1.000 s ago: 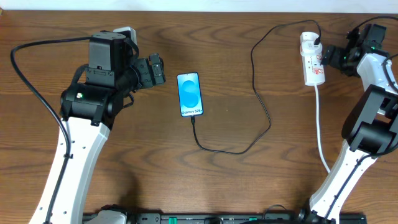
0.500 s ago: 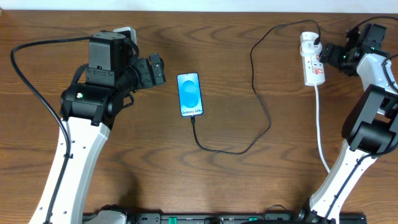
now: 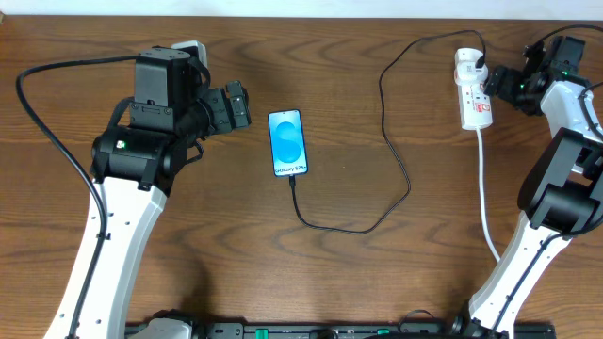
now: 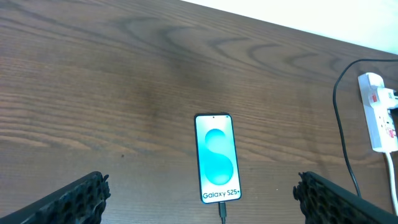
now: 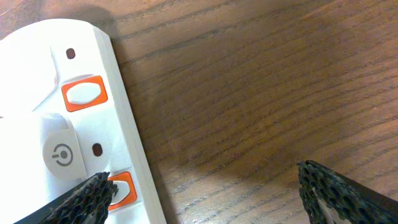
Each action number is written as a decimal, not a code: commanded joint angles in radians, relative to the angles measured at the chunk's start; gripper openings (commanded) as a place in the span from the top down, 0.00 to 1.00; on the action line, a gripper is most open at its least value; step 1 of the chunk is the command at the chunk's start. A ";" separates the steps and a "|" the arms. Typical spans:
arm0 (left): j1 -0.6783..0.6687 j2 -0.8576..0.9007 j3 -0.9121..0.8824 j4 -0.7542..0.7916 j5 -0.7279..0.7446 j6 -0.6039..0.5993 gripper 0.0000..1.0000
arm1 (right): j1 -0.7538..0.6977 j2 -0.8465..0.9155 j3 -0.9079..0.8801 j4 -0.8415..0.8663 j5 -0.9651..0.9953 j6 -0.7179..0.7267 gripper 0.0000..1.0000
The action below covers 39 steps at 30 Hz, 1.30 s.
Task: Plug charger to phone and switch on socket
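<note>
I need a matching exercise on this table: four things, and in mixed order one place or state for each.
1. slim black-framed smartphone, blue screen
2. thin black charger cable
3. white oblong plastic power strip
4. left end effector

A. open, beside the smartphone
B. far right of the table
C. lit, lying flat mid-table
D. curved in a long loop

Pairs: 1-C, 2-D, 3-B, 4-A
</note>
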 commanded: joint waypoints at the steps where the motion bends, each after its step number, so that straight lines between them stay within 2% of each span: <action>1: 0.000 -0.005 0.003 0.000 -0.009 0.010 0.02 | 0.011 0.026 -0.004 -0.021 -0.027 0.001 0.05; 39: 0.000 -0.005 0.003 0.000 -0.009 0.010 0.02 | 0.082 0.055 -0.004 -0.067 -0.016 -0.052 0.12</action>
